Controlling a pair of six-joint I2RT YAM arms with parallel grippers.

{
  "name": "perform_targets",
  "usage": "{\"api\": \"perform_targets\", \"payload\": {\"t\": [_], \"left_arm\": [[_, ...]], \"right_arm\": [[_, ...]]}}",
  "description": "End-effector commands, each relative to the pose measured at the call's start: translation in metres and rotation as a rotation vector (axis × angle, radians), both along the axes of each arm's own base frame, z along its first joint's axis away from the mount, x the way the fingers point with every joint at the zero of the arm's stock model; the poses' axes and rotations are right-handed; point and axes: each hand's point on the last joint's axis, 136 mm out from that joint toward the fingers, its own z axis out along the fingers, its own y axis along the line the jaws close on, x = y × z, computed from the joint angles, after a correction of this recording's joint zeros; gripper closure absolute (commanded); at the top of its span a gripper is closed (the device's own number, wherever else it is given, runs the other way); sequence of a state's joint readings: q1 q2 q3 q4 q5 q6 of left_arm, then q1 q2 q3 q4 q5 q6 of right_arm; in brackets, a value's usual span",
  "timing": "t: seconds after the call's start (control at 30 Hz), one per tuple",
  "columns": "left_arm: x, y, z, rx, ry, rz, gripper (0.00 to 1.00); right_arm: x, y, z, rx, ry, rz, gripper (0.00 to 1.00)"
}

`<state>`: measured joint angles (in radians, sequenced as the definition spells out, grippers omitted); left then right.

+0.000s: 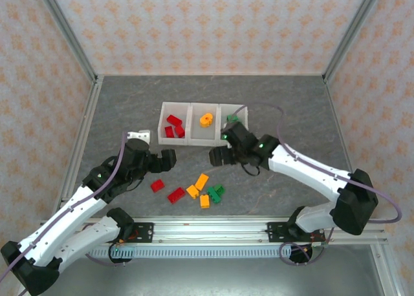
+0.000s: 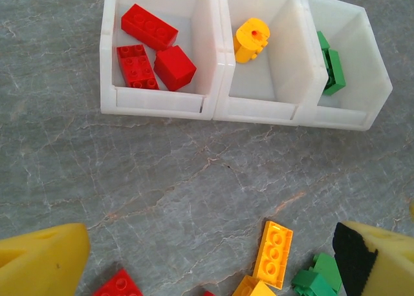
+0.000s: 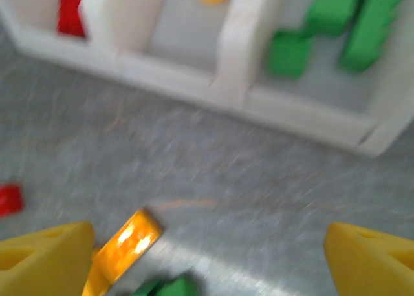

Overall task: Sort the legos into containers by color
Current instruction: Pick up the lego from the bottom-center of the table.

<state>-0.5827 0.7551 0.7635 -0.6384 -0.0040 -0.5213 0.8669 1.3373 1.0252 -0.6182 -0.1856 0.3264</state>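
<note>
The containers (image 1: 191, 139) are three joined white bins at mid-table. The left bin holds red legos (image 2: 150, 53), the middle one a round orange piece (image 2: 251, 40), the right one green legos (image 2: 333, 66). Loose legos lie in front: red (image 1: 157, 185), red (image 1: 176, 194), orange (image 1: 202, 181) and green (image 1: 215, 192). My left gripper (image 1: 166, 160) hangs open and empty above the red ones, with an orange brick (image 2: 273, 254) on the table below. My right gripper (image 1: 215, 157) hovers open and empty just before the bins; its view is blurred, with an orange brick (image 3: 123, 247) underneath.
The small white piece left of the bins is part of my left arm. Metal frame posts and patterned walls enclose the grey table. The arm bases and a rail (image 1: 207, 230) run along the near edge.
</note>
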Motion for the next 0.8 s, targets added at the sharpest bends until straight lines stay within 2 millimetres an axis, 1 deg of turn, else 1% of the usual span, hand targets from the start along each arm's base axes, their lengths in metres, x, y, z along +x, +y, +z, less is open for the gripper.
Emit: {"api": "perform_targets", "payload": {"t": [0.0,0.07,0.17,0.23,0.37,0.47,0.53,0.67,0.77], "left_arm": [[0.001,-0.002,-0.003,0.010,-0.007,-0.015,0.01],[0.002,-0.002,-0.003,0.011,-0.004,-0.014,0.01],[0.002,-0.002,-0.003,0.010,-0.003,-0.009,0.00],[0.002,-0.002,-0.004,0.011,-0.002,-0.007,0.01],[0.002,-0.002,-0.006,0.013,0.005,-0.008,0.01],[0.002,-0.002,-0.006,0.015,0.009,-0.006,0.00],[0.003,-0.002,-0.007,0.015,0.010,-0.004,0.01],[0.002,-0.002,-0.007,0.015,0.011,-0.004,0.01],[0.002,-0.002,-0.007,0.016,0.013,-0.004,0.01]], "right_arm": [[-0.036,-0.005,-0.018,-0.003,0.101,0.012,0.23],[-0.053,-0.006,-0.029,-0.003,0.138,0.019,0.31],[-0.072,-0.007,-0.043,0.000,0.186,0.033,0.41],[-0.082,-0.008,-0.052,-0.005,0.212,0.040,0.46],[-0.096,-0.003,-0.061,-0.004,0.236,0.065,0.47],[-0.102,0.000,-0.068,-0.010,0.250,0.075,0.47],[-0.105,0.003,-0.073,-0.020,0.259,0.085,0.48],[-0.111,0.013,-0.079,-0.025,0.272,0.110,0.53],[-0.111,0.016,-0.084,-0.041,0.273,0.110,0.55]]}}
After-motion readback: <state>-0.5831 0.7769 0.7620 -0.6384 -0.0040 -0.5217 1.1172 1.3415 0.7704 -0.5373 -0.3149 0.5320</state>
